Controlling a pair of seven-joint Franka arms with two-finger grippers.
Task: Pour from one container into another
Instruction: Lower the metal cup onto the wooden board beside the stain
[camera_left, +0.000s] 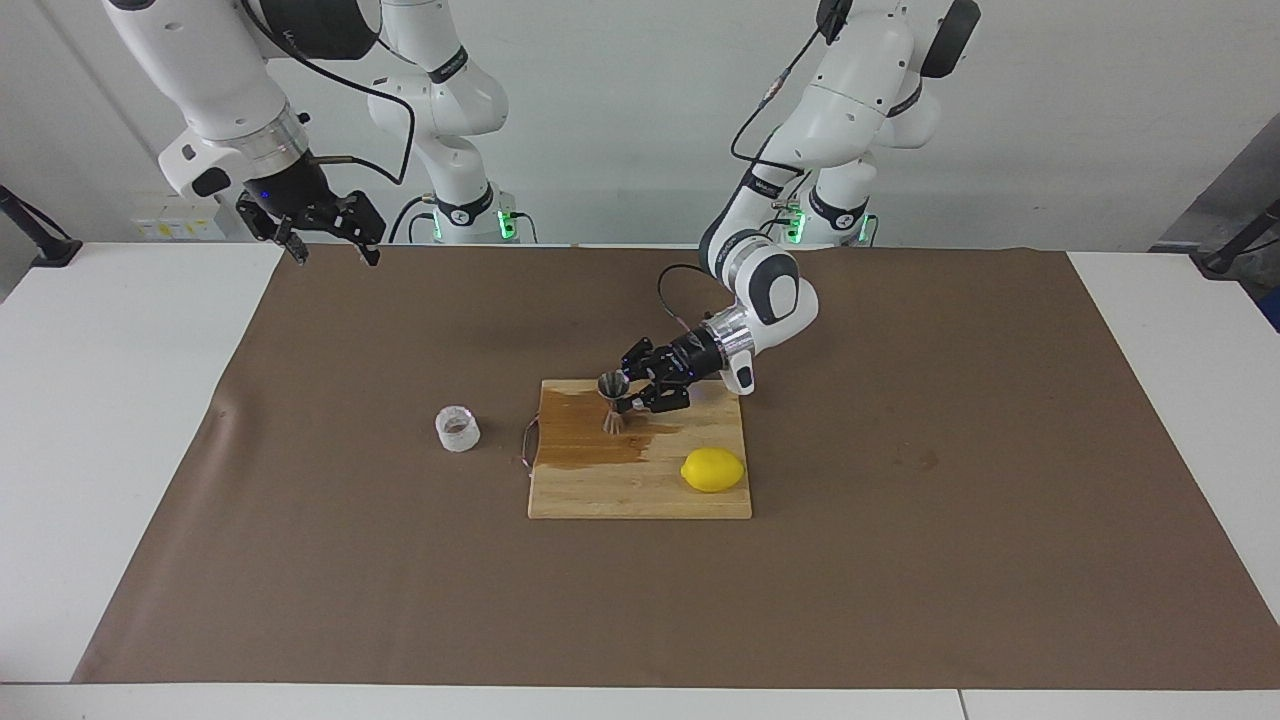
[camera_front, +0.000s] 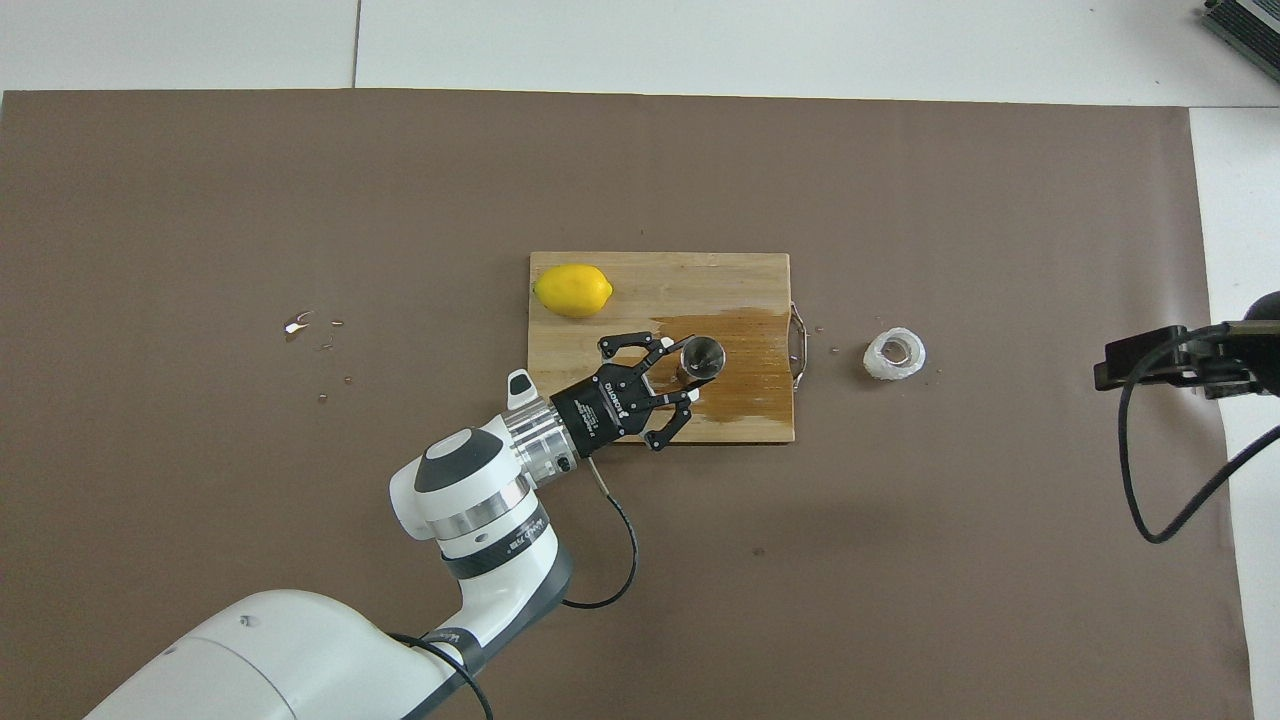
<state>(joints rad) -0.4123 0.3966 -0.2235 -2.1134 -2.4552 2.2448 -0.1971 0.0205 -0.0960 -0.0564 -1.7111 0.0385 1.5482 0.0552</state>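
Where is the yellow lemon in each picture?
Facing view: the lemon sits low on the wooden cutting board, near its corner at the picture's right.
Overhead view: the lemon sits on the board's upper corner at the picture's left.
Shared landmark: the steel jigger standing on the board's dark wet patch.

White table (camera_left: 100, 420), brown mat (camera_left: 900, 560) spread across it.
On the mat lay a wooden cutting board (camera_left: 640, 495); the clear cup (camera_left: 457, 429) stood just beside it toward the right arm's end; water droplets (camera_front: 298, 323) lay well apart toward the left arm's end.
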